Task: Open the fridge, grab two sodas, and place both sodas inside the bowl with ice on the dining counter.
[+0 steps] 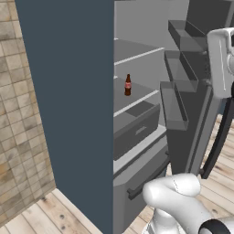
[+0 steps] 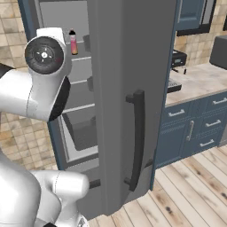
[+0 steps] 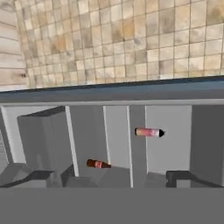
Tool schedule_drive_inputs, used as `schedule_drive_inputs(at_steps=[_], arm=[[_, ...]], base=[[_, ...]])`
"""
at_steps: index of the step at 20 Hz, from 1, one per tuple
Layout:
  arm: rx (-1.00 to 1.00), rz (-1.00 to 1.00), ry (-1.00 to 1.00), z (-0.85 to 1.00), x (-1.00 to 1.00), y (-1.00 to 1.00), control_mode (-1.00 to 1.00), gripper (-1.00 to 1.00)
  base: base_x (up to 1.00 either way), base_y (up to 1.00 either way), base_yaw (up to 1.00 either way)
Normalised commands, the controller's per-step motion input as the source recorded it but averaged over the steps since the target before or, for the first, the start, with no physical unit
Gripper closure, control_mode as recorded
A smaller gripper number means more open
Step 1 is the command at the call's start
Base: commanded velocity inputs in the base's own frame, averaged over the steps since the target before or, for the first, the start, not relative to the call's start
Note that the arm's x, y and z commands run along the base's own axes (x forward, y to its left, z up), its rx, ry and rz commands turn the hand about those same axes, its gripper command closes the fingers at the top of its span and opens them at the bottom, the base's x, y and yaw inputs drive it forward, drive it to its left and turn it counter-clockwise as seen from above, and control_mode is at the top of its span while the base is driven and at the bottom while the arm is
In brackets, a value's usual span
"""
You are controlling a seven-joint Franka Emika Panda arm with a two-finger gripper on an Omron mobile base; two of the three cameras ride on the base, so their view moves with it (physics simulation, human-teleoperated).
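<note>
— Where are the sodas?
— Inside the open fridge (image 1: 151,114): the cola bottle (image 1: 128,85) stands on a middle shelf, the pink bottle (image 2: 73,42) a shelf higher.
— And the gripper (image 3: 111,177)?
— Jaws spread wide, empty, well short of both, facing the shelves.

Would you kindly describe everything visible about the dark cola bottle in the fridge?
The cola bottle is small, dark brown, with a red label around its middle and a narrow neck. It stands upright on a grey shelf inside the open fridge, alone on that shelf with nothing else touching it. In the hand view it appears sideways, on a different shelf from the pink bottle.
</note>
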Motion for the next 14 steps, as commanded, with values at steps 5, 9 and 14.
schedule_drive_inputs(at_steps=[5,9,14], arm=[[-0.26,-0.48,-0.01,0.00,0.41,0.58,-1.00,-1.00],[-0.21,-0.49,-0.03,0.00,0.20,0.49,-1.00,-1.00],[-0.14,-0.47,-0.04,-0.08,0.06,0.38,-1.00,-1.00]], base=[[0.00,0.00,0.00],[0.00,0.00,0.00],[0.00,0.00,0.00]])
